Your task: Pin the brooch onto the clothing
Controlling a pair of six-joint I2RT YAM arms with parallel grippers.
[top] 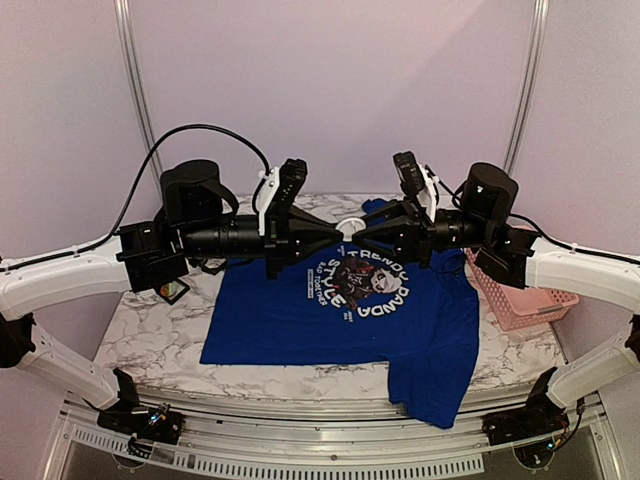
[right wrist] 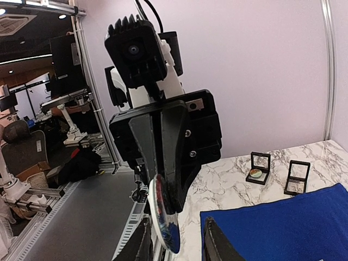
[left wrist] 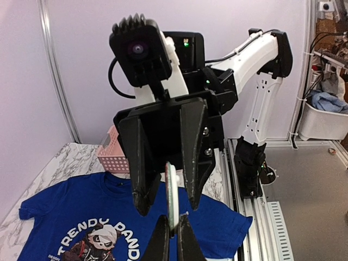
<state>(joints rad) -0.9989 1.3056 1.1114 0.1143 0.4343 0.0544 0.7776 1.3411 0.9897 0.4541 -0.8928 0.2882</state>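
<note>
1. While the two arms reach toward each other and meet tip to tip, the left gripper (top: 333, 230) is clenched on the brooch (left wrist: 171, 190), pinching the edge of the disc between its closed fingers.
2. Held upright, the brooch sticks out past the left gripper's tips. It is a small round disc with a white rim and a glossy face.
3. The right gripper (top: 370, 229) faces the left one with its jaws apart. One finger stands on each side of the brooch, and its grip is released.
4. Whether either right finger touches the disc cannot be told.
5. The clothing (top: 300, 320) lies spread flat on the marble table (top: 150, 340) straight below both grippers. Its printed chest graphic is under their meeting point.
6. One sleeve of the clothing hangs over the table's near edge, below and nearer than the right gripper.
7. Two small black boxes (right wrist: 258, 168) (right wrist: 297, 178) sit on the marble behind the left gripper, just beside the shirt.
8. A pink basket (top: 520, 295) stands behind the right gripper, under that arm.
</note>
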